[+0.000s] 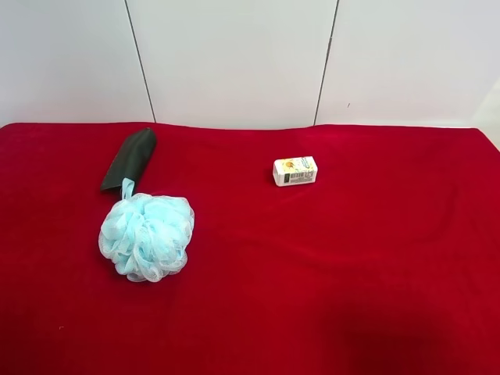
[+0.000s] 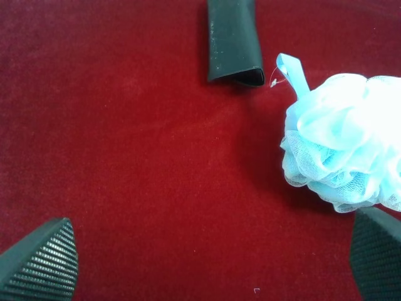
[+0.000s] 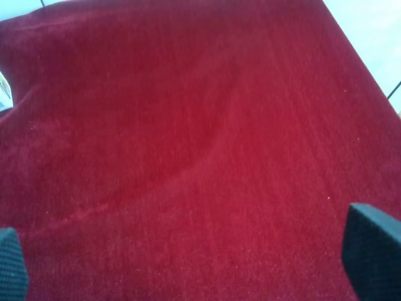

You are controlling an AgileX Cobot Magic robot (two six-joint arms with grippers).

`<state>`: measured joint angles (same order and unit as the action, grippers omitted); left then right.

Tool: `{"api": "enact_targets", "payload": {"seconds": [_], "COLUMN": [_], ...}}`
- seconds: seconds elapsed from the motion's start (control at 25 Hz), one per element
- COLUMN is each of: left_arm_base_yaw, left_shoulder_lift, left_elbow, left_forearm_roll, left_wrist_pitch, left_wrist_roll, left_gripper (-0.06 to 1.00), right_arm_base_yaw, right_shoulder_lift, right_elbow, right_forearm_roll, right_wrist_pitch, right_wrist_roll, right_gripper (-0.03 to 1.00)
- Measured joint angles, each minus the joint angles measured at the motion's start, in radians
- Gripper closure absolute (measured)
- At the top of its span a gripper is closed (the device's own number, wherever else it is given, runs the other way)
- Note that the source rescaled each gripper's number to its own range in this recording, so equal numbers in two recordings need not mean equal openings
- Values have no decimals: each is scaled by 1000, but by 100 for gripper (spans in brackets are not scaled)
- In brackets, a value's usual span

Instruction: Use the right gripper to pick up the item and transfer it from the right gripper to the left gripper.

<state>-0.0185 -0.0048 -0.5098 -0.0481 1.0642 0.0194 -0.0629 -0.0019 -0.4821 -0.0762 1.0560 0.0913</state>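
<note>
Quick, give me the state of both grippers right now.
Left gripper: open, holding nothing.
Right gripper: open wide, holding nothing, only red cloth beneath.

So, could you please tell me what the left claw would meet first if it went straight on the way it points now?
Probably bare red cloth: the open left claw has only that between its fingertips. Further on lie the dark case and the blue pouf, just off to one side; depth is unclear.

Item: dark grey-black, flat oblong matte case point(image 1: 130, 160) with one rounded end; lies flat and slantwise on my red-clothed desk point(image 1: 328, 273), its near end just beside the pale blue mesh pouf point(image 1: 148, 235).
</note>
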Motion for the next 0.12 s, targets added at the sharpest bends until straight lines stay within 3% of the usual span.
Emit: {"api": "enact_targets", "payload": {"seconds": [0.12], "left_arm_base_yaw": [0], "left_shoulder_lift": [0], "left_elbow": [0], "left_forearm_roll": [0], "left_wrist_pitch": [0], "left_wrist_roll": [0], "left_gripper": [21], "right_arm_base_yaw": [0], "right_shoulder_lift": [0], "right_elbow": [0], "right_forearm_roll": [0], "right_wrist_pitch": [0], "right_wrist_roll": [0], "right_gripper": [-3]}}
